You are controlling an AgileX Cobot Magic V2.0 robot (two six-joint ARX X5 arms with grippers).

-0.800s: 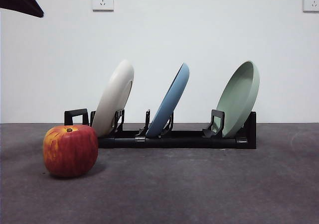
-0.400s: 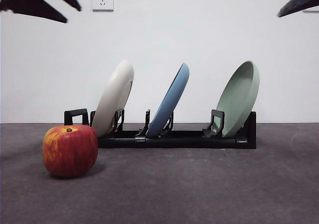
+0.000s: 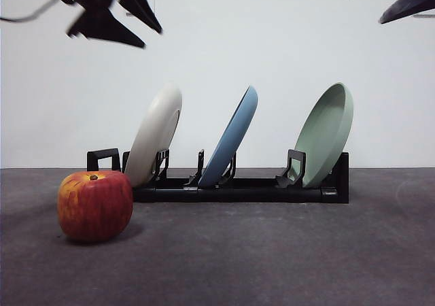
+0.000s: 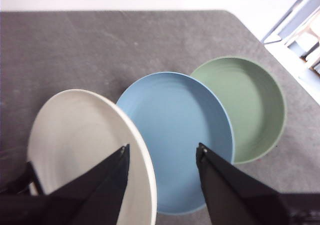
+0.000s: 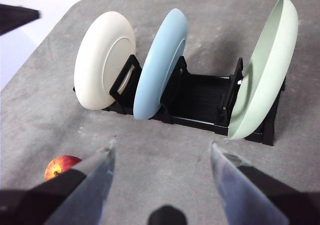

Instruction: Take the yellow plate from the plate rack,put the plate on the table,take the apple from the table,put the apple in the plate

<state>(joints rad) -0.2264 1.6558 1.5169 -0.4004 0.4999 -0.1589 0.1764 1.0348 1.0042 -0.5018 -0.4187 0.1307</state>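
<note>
The left end effector (image 3: 112, 10), jaws spread and empty, has swung in from the top corner over the last second and now hangs high above the yellow plate (image 3: 155, 134), which has not moved from the end slot of the rack (image 3: 238, 190). From the left wrist view the plate's rim (image 4: 85, 150) lies just under one jaw, with the blue plate (image 4: 175, 135) showing between the two jaws. The approach looks aimed at the yellow plate but probably needs shifting across before closing. The right end effector (image 5: 160, 155), also spread, waits well back, its tips barely changed in the last half second. The apple (image 3: 95, 205) sits untouched on the bench (image 3: 272, 251) in front of the rack's end; the green plate (image 3: 326, 134) stands at the far slot. No part of the task is done yet.
</note>
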